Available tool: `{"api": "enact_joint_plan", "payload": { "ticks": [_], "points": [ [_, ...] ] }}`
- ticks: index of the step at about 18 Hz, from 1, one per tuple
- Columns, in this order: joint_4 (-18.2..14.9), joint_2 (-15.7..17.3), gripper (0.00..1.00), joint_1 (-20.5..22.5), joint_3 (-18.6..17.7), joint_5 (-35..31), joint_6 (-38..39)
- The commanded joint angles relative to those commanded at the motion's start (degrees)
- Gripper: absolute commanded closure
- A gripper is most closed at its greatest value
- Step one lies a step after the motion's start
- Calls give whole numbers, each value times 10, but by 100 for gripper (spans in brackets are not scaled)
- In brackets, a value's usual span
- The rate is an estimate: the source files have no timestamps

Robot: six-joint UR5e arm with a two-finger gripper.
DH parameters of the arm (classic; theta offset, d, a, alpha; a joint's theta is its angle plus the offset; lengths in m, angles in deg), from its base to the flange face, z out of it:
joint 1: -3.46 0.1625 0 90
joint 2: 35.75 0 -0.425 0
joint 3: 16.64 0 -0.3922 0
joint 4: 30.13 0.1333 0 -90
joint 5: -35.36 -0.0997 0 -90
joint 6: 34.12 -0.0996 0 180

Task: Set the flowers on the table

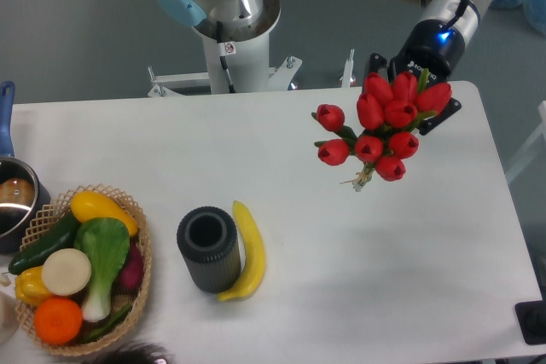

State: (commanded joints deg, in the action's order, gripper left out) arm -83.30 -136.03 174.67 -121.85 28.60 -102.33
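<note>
The flowers (381, 130), a bunch of red tulips with closed buds and green stems, hang in the air over the right part of the white table (341, 245). The buds face the camera and cover most of the stems. My gripper (415, 91) is behind and above the bunch at the upper right. Its fingers are mostly hidden by the buds, and it appears shut on the stems. A small pale tie end shows below the buds.
A dark cylindrical vase (207, 247) stands at the middle front with a banana (247, 251) lying beside it. A wicker basket (128, 210) of vegetables and fruit sits at front left. A pot (10, 202) is at the left edge. The robot base (230, 31) stands behind the table.
</note>
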Motion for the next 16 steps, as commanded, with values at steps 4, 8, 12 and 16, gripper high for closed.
{"api": "enact_joint_plan", "payload": {
  "ticks": [4,8,12,16],
  "points": [
    [-1,0,55,1,10,-5,21],
    [-1,4,55,4,5,-5,23],
    [-2,7,55,3,3,-5,25],
    [-4,23,55,-4,2,-67,25]
  ]
}}
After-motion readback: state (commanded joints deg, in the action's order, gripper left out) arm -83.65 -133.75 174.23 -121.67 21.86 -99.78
